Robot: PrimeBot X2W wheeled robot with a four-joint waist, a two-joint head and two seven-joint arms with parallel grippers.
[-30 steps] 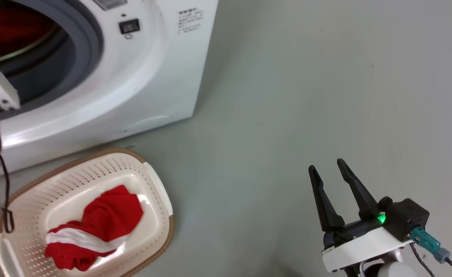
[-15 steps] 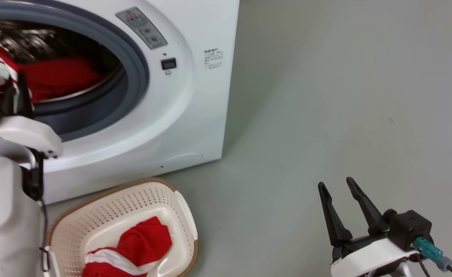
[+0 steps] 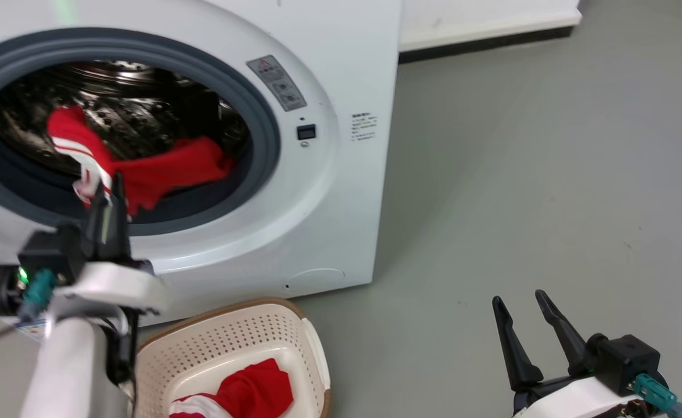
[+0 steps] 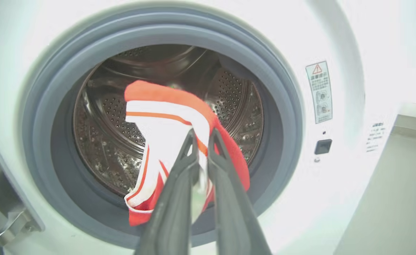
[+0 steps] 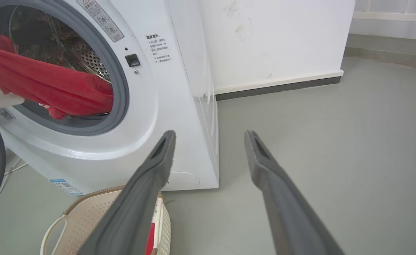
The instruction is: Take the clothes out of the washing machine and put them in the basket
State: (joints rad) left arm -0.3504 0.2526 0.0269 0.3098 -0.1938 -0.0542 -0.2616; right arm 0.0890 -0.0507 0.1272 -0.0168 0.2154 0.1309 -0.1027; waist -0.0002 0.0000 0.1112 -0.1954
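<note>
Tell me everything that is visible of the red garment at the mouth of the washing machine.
The garment is soft red fabric with a wide white band and thin stripes. The left gripper is shut on it in front of the porthole, and it stretches from there back into the steel drum.

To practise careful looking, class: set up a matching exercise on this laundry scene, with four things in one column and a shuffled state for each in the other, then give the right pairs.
Column one:
1. left claw
2. right claw
3. basket
4. washing machine

Column two:
a. open, holding nothing
b. steel drum showing
c. shut on a red-and-white garment
d. has a red garment lying inside

Pairs: 1-c, 2-a, 3-d, 4-b.
</note>
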